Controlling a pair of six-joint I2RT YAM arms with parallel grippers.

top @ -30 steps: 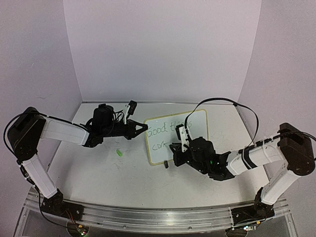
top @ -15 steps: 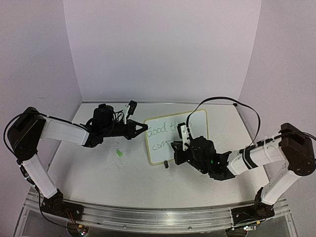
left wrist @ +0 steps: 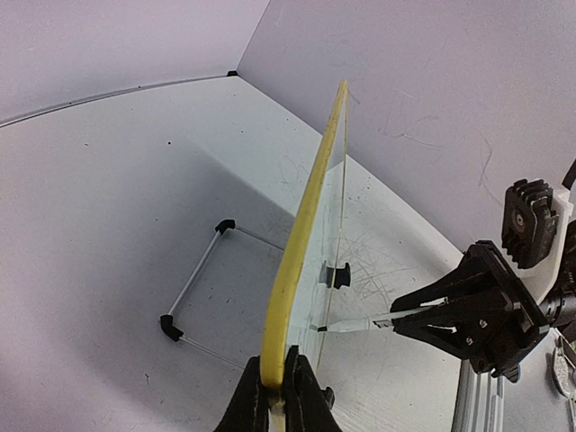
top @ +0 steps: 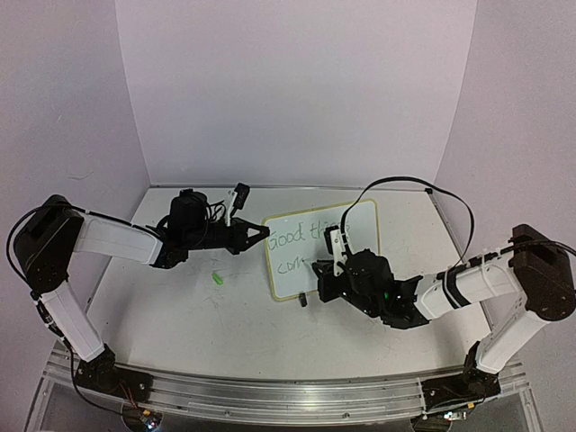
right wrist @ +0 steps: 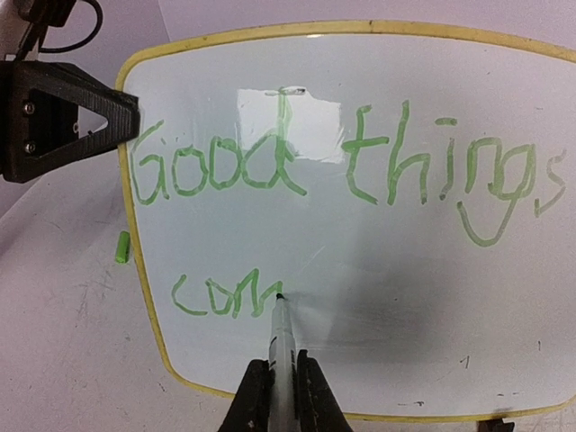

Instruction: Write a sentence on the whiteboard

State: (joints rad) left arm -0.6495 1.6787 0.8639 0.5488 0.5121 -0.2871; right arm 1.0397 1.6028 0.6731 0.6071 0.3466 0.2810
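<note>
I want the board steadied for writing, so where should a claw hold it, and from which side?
Its left rim, from the left, as the left claw does. The board stands tilted and thin, so its edge fits between fingers, and the face is left free for the right claw's marker.

Sentence (top: 286, 239) partly behind right gripper (top: 321, 273)

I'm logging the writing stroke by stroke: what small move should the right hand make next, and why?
Probably slide the marker tip a little rightward along the lower line to start the next letter. The right hand is shut on the marker, whose tip touches the whiteboard just after "com", so the sentence looks unfinished; the left hand clamps the board's edge.
</note>
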